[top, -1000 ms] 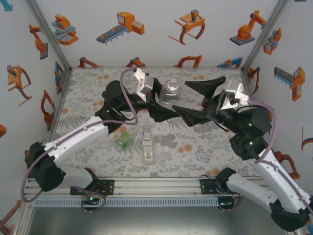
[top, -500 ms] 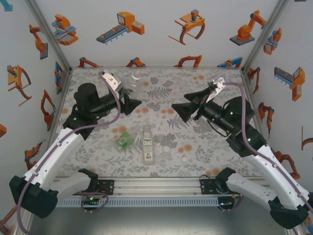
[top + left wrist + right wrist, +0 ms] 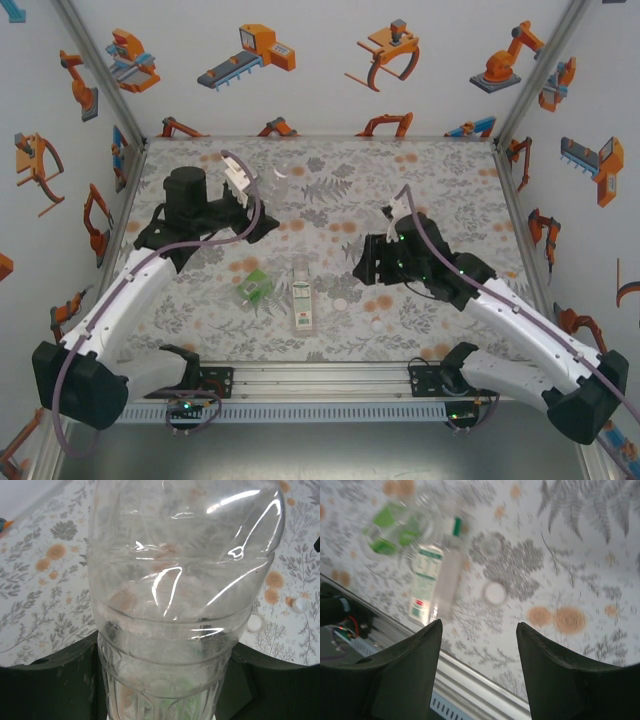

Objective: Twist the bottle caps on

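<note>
My left gripper (image 3: 262, 215) is shut on the plain clear bottle (image 3: 276, 184) and holds it up at the back left; in the left wrist view the bottle (image 3: 180, 580) stands between the dark fingers (image 3: 45, 685). The green-tinted bottle (image 3: 255, 287) and the white-labelled bottle (image 3: 302, 297) lie side by side near the front centre. Two white bottle caps (image 3: 341, 303) (image 3: 376, 324) rest on the mat to their right. My right gripper (image 3: 366, 264) hangs well above those caps, open with nothing between its fingers; its wrist view shows a cap (image 3: 495, 593) ahead of the gripper (image 3: 479, 625).
The floral mat (image 3: 440, 170) covers the table. A metal rail (image 3: 320, 385) with the arm bases runs along the front edge, and it also shows under the right fingers (image 3: 470, 680). White walls with orange robot prints close in the back and sides.
The left arm drew away from the middle. The left carried the clear bottle to the back left. The right swung down toward the caps at the front, and its jaws narrowed.
</note>
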Controlling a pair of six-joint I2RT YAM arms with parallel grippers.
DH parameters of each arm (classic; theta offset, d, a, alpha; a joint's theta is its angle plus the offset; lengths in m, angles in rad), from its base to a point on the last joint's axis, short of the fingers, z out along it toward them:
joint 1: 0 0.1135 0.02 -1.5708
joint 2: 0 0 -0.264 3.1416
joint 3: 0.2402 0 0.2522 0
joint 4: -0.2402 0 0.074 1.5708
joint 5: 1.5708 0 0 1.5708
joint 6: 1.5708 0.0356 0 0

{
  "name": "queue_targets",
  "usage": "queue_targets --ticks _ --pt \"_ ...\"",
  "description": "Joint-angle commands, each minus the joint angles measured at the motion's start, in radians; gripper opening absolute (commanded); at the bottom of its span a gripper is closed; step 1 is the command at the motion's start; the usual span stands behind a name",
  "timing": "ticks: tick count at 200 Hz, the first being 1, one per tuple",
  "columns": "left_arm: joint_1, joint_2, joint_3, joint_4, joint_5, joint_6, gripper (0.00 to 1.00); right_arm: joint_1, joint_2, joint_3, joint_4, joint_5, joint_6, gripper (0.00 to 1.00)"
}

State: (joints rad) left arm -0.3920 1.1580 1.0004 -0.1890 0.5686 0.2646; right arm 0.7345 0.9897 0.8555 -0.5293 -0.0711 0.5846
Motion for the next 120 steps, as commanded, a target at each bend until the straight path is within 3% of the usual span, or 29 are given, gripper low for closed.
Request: queue_targets --ticks 1,35,120 --pt "0.004 0.002 -0.003 0.006 0.074 0.069 0.00 0.037 0.004 -0.057 -0.059 0.058 0.087 0.57" --pt "0.003 0.001 -0.051 0.065 0.116 0.079 0.00 0.105 0.029 -0.120 -0.062 0.151 0.159 0.56" --pt "-0.025 -0.018 -0.035 0.001 0.065 0.084 0.00 0.184 0.257 -0.081 -0.130 0.195 0.196 0.51"
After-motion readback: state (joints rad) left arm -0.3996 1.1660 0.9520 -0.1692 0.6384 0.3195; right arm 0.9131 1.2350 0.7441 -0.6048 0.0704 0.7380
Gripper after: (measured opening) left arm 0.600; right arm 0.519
